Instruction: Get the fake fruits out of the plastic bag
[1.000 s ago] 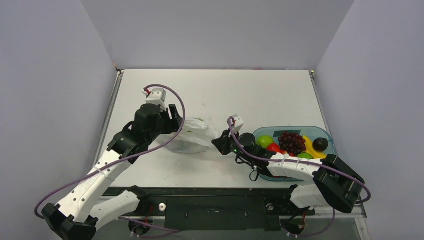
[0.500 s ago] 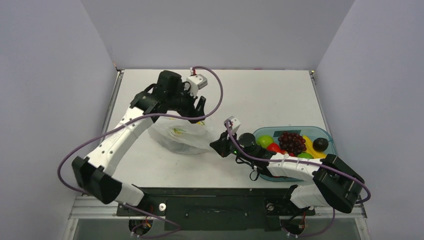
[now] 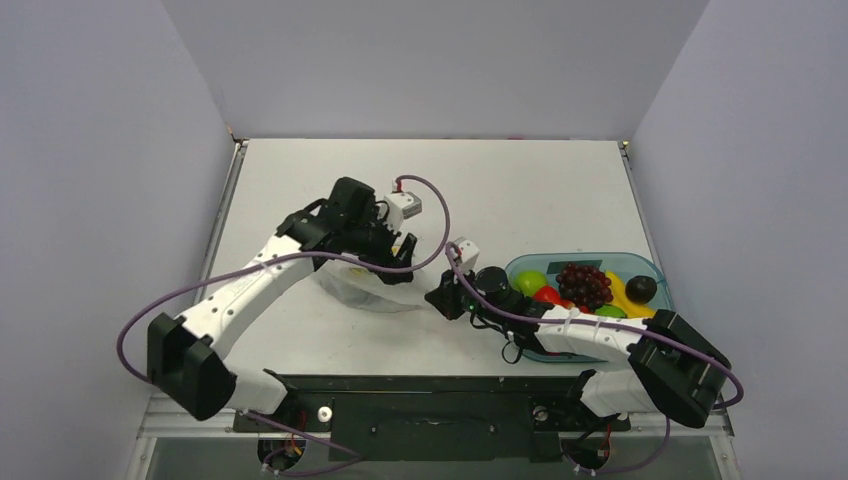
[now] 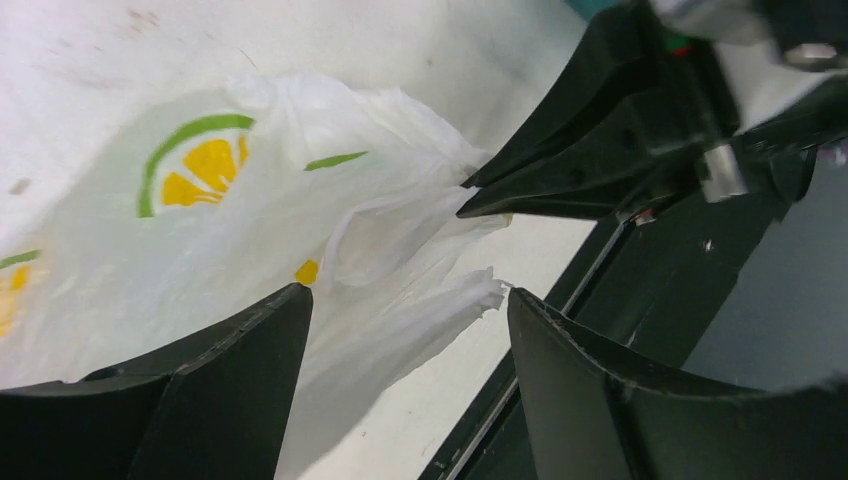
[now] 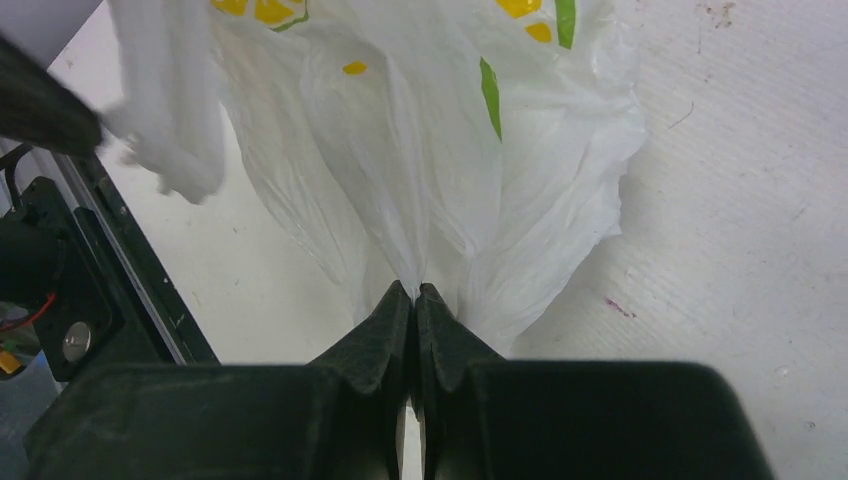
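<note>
Plastic bag (image 3: 368,290) lies crumpled on the white table (image 3: 520,190), centre-left, partly under the left arm. It is white and translucent with a lemon-slice and green-leaf print.

Right gripper (image 3: 441,296) is clamped on the bag's right edge. In the right wrist view its jaws (image 5: 415,297) are pressed together on a gathered fold of the bag (image 5: 450,150), with the film fanning out from the pinch.

Left gripper (image 3: 404,262) sits over the bag's right side, close to the right gripper. In the left wrist view the left gripper (image 4: 405,297) has its jaws spread wide. A twisted strip of the bag (image 4: 250,220) runs between them, not squeezed. The right gripper's tip (image 4: 475,200) shows just beyond, pinching the film.

Fake fruits (image 3: 585,284) are in the teal tray (image 3: 640,262) on the right, apart from the bag: purple grapes, green apple (image 3: 529,282), banana (image 3: 620,293), a red fruit (image 3: 546,295) and a dark round fruit (image 3: 641,288). Cannot tell whether any fruit is inside the bag.
</note>
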`<state>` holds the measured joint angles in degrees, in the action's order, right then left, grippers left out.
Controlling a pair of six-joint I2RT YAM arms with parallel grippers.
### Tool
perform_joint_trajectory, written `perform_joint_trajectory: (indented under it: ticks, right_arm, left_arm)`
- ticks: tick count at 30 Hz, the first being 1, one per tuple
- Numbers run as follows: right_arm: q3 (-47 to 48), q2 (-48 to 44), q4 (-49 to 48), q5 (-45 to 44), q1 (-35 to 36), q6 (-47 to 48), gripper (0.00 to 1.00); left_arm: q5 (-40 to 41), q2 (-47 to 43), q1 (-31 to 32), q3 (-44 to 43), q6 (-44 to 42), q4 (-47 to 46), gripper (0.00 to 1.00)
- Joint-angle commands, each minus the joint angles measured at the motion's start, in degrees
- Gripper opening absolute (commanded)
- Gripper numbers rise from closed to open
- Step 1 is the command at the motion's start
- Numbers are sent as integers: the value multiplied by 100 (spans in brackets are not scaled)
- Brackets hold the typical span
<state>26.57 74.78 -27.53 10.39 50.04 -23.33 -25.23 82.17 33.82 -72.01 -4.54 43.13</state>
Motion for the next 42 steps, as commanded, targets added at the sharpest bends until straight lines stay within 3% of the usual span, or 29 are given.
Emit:
perform_joint_trajectory:
  ticks: [1,7,11,17,20,24,29,40,42]
  right_arm:
    - [1027,-108,1281,-191,-112,-281,0]
    - [1895,-299,2503,-468,-114,-726,0]
    - [1677,-555,2302,-639,85,-617,0]
    - [800,-934,1307,-813,358,-111,0]
    - [1281,-920,1976,-958,356,139,0]
    - [1389,-1074,1940,-922,361,153,0]
    - [1408,-1215,1961,-882,357,27,0]
    - [1655,-1126,2053,-457,288,65,0]
    - [1651,-1135,2028,-439,249,59,0]
  left_arm:
    - [827,-790,-19,64,685,-1016,70]
    - [1603,-974,33,637,1180,-966,65]
    - [1931,-1178,53,859,962,-1344,64]
    - [1399,-1203,13,1191,576,-1874,68]
    - [1238,-1078,-41,1156,573,-1836,68]
    - [1301,-1193,-102,846,676,-1762,68]
    - [1192,-1179,-127,301,981,-1244,70]
    - [107,-322,-70,-295,-563,279,68]
    - [310,-200,80,-210,-631,341,68]
